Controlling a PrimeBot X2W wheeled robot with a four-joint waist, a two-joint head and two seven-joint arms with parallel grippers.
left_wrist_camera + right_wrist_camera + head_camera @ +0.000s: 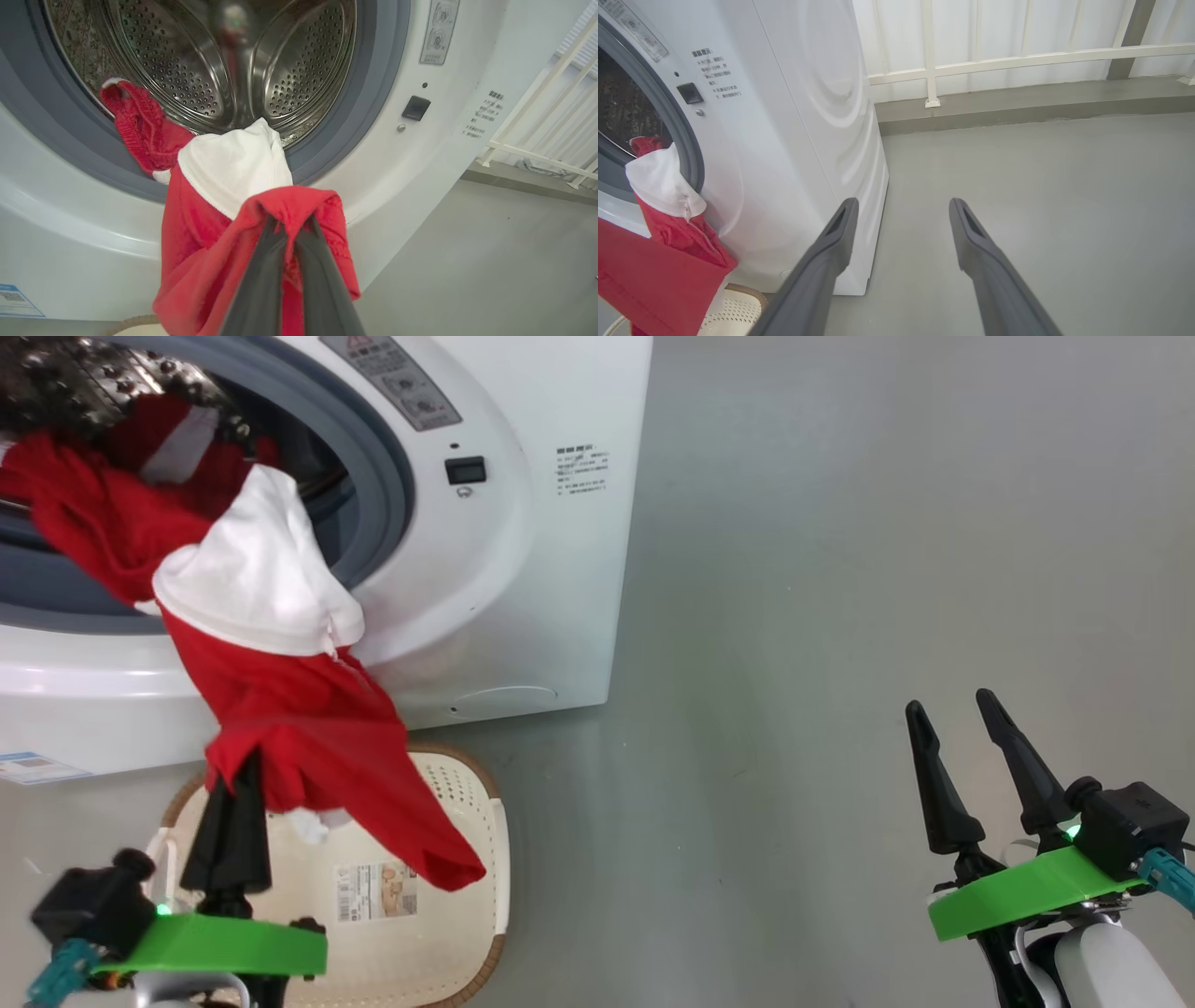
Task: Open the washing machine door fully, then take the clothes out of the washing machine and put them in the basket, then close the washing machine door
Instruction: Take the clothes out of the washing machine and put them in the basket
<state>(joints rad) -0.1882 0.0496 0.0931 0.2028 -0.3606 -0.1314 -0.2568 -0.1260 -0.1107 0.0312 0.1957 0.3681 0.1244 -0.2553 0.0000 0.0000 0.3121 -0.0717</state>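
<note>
**Left jaws shut on the clothes, above the basket**

The left gripper has its two fingers pressed together, and a fold of the red clothes is pinched between them. In the left wrist view the cloth wraps over both fingertips and hides them. More red cloth falls down on both sides of the fingers.

The clothes are only partly out of the washer. One red end lies inside the steel drum. From there the cloth goes over the lower edge of the grey seal, with a white part on top, and hangs down the white front of the machine to the gripper.

The gripped end is over the back part of the basket, which stands on the floor close in front of the washer. A red corner hangs lower, over the inside of the basket near its paper label. I cannot tell if this corner touches the basket.

The right gripper is well apart from all this, over bare floor to the right of the washer. Its fingers are spread wide and there is nothing between them. In the right wrist view a white fence stands behind the floor.
</note>
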